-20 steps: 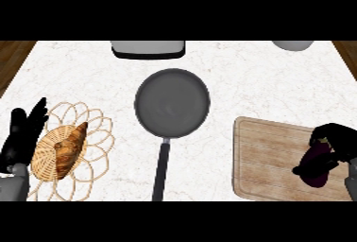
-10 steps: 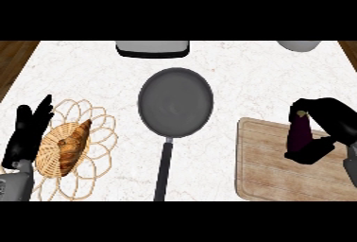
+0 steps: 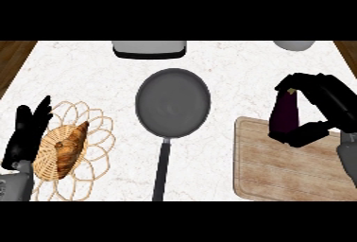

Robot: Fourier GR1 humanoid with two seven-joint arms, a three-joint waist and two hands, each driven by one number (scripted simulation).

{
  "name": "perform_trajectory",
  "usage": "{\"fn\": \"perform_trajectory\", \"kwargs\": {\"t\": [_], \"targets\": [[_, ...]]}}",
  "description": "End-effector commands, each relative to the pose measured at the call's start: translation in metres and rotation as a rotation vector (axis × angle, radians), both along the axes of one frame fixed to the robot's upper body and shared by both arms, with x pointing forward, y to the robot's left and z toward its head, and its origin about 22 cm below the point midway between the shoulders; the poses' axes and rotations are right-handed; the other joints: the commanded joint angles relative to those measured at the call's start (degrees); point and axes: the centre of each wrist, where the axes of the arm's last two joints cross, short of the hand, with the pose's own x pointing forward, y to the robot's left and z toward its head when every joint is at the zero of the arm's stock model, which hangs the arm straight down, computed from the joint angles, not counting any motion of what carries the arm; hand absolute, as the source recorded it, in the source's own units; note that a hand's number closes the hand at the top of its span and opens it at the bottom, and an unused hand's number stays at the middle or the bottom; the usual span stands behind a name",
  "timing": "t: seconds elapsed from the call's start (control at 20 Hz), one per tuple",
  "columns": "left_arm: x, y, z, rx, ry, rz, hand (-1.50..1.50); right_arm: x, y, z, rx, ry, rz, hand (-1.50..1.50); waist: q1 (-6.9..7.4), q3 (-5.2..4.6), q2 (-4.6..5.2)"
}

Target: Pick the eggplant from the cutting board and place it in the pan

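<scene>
The right robot hand (image 3: pixel 322 109) is curled round the eggplant (image 3: pixel 284 115), fingers over its stem end and thumb under its base, so the dark fruit stands nearly upright in the grasp. It hangs above the far left corner of the board (image 3: pixel 293 165), which lies along the surface's right edge, and looks clear of the wood, though how high it is cannot be judged from this steep view. The pan (image 3: pixel 173 103) sits at the middle of the surface (image 3: pixel 230 66), its handle pointing toward the near edge, well apart from the board's left side.

The step in hand looks like the carry. To do it well, the eggplant should travel left with the grasp unchanged, high enough to clear the pan's rim, and come down over the middle of the dark bowl, not over the handle or the rim nearest the board. Since it is held upright, it would be wise to tip or lower it until its base meets the pan before the fingers spread; released from height it could roll or topple out. The fingers should spread only once it rests inside.

The left robot hand (image 3: pixel 26 137) rests with straight fingers at the surface's left edge, beside the wire basket (image 3: pixel 97 137) with a croissant (image 3: pixel 66 146), out of the way
</scene>
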Motion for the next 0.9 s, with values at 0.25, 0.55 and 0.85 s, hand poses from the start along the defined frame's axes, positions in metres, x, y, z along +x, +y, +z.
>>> {"fn": "perform_trajectory", "kwargs": {"t": [0.25, 0.55, 0.85], "targets": [[-0.012, 0.014, -0.011, 0.019, 0.01, 0.002, 0.0, 0.037, 0.095, 0.035, 0.15, 0.017, 0.064, 1.5, 0.52, -0.12, 0.04], [0.009, -0.004, -0.004, 0.002, -0.006, -0.009, 0.0, 0.063, 0.148, -0.008, 0.231, 0.109, 0.046, 1.5, 0.87, -0.05, 0.27], [0.004, -0.002, -0.016, 0.004, -0.004, -0.01, 0.0, 0.094, 0.183, -0.014, 0.263, 0.194, 0.057, 1.5, 0.83, -0.06, 0.31]]}}
